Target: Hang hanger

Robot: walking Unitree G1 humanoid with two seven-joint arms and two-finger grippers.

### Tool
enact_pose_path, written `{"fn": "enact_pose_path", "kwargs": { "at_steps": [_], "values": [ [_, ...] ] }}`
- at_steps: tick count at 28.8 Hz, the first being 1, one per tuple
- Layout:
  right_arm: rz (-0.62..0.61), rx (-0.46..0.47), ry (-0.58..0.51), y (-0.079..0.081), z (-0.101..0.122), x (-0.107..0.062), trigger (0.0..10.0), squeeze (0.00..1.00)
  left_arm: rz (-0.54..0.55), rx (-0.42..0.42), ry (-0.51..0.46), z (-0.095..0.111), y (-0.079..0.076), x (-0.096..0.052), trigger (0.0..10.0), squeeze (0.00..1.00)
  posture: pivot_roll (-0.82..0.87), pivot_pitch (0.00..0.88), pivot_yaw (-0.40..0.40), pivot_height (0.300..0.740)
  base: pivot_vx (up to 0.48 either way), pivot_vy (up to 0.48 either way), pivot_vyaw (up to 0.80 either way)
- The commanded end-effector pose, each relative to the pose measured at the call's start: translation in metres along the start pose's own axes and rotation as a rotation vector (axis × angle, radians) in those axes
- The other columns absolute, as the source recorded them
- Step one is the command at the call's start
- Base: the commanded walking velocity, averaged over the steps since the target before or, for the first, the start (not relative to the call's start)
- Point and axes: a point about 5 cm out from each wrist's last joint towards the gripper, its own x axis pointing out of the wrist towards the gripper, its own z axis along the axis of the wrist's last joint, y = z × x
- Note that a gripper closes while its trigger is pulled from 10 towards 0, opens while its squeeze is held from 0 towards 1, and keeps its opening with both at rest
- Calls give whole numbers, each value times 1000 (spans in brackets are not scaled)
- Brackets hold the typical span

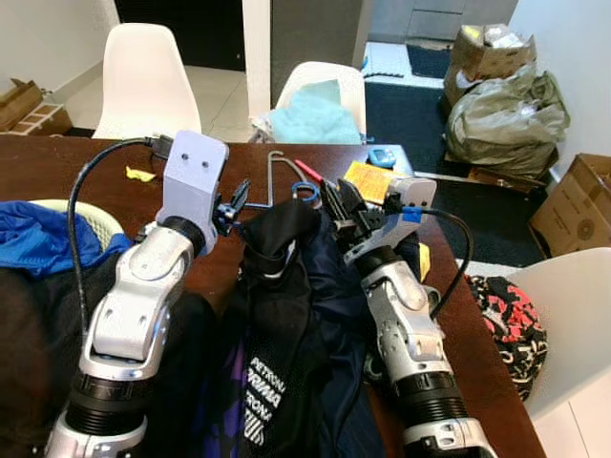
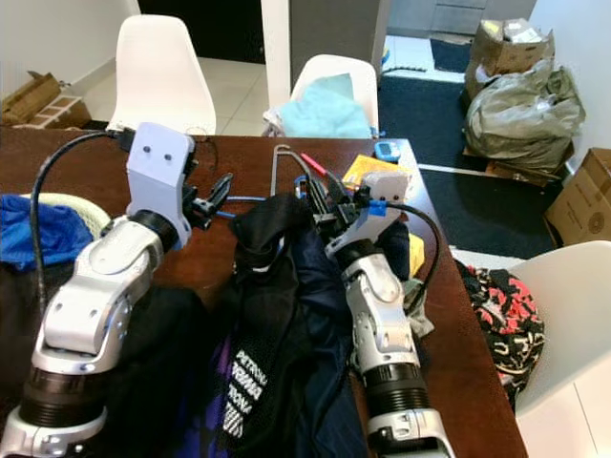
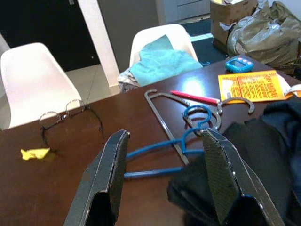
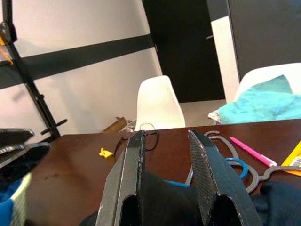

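Two hangers lie on the dark wooden table (image 1: 57,167): a blue hanger (image 3: 176,146), its hook ring just beside the edge of a black garment (image 1: 286,286), and a grey hanger (image 3: 164,101) crossing under it, its triangle reaching toward twelve o'clock. The black garment is heaped across the table's near half and covers the blue hanger's lower end.

The left gripper (image 3: 164,174) hovers over the blue hanger with its fingers spread wide, holding nothing; the hanger's bars run between the two black fingers (image 3: 106,179) in the left wrist view. The right gripper (image 4: 164,155) sits at about three o'clock from the left one, its fingers a little apart and closed on nothing that can be seen, its tips over the top of the black garment.

A pink pen (image 3: 195,97) lies just beyond the hangers' hooks, with a yellow leaflet (image 3: 249,84) at two o'clock from them. Glasses (image 3: 70,115) and a yellow scrap (image 3: 34,153) lie toward ten o'clock. A blue cloth (image 1: 43,239) rests at nine o'clock. Beyond the table stand white chairs (image 1: 143,81), one carrying a teal towel (image 1: 315,119). Cardboard boxes (image 1: 573,200) and a stuffed bag (image 1: 506,119) sit on the floor at two o'clock.
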Motion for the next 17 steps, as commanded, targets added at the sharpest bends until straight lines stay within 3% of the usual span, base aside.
{"fn": "enact_pose_path", "kwargs": {
  "at_steps": [1, 17],
  "values": [
    [12, 3, -5, 1, 5, 2, 10000, 0, -5, -13, 1, -3, -4, -2, 10000, 0, 51, 108, -34, 740, -401, 0, 0],
    [-6, -21, 21, -2, 8, 0, 10000, 0, -40, -16, -12, -2, -11, -3, 10000, 0, 47, 107, -25, 740, -362, 0, 0]
  ]
}}
